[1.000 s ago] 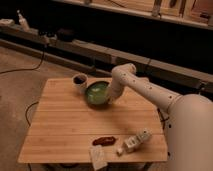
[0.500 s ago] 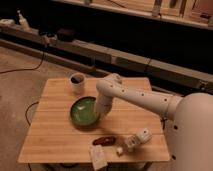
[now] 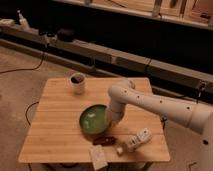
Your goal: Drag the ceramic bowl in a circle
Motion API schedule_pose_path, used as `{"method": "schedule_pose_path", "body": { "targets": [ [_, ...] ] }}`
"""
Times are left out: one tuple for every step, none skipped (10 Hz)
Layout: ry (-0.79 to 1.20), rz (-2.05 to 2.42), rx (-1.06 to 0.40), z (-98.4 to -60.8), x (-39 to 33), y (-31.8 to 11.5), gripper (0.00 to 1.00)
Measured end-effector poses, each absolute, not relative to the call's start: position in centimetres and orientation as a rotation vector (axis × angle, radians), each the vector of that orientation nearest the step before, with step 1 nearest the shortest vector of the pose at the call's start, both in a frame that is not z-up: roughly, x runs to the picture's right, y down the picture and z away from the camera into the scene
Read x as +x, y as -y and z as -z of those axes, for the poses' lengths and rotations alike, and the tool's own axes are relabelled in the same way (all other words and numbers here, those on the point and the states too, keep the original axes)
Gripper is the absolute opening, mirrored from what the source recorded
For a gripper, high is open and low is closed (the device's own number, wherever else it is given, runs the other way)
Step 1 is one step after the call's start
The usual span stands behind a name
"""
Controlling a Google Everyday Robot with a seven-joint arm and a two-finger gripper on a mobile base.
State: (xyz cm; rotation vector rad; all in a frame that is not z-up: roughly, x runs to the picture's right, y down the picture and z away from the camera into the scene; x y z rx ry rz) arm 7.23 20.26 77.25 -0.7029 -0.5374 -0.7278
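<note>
The ceramic bowl [image 3: 94, 119], round, glossy green with a pale inside, sits on the wooden table [image 3: 55, 125] near its front middle. My white arm reaches in from the right, bends above the table and comes down at the bowl's right rim. My gripper [image 3: 108, 120] is at that rim, in contact with the bowl or just inside it, and the wrist hides most of it.
A small whitish cup [image 3: 77, 82] with dark contents stands at the back left. In front of the bowl lie a dark reddish item [image 3: 105, 140], a white bottle [image 3: 135, 142] on its side and a white packet [image 3: 98, 156] at the table's front edge.
The bowl has moved with my gripper from the table's back middle toward the front, first to the left and then a little to the right. The cup is now uncovered.
</note>
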Motion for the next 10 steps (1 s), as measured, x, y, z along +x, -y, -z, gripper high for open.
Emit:
{"method": "schedule_pose_path", "body": {
  "targets": [
    [0.517,0.669,-0.693,-76.4,9.6,-19.9,0.0],
    [0.495,0.609,-0.684,-75.6,12.1,-19.6,0.0],
    [0.462,0.542,-0.675,-75.1,15.2,-19.4,0.0],
    [0.424,0.482,-0.666,-75.2,18.1,-19.1,0.0],
    [0.399,0.448,-0.656,-75.6,19.9,-18.8,0.0],
    [0.364,0.404,-0.633,-77.0,22.4,-18.0,0.0],
    [0.345,0.373,-0.611,-78.5,23.9,-16.9,0.0],
    [0.341,0.353,-0.583,-80.3,24.9,-15.5,0.0],
    [0.345,0.346,-0.552,-82.3,25.5,-13.9,0.0],
    [0.348,0.355,-0.525,-83.9,25.7,-12.2,0.0]
  ]
}}
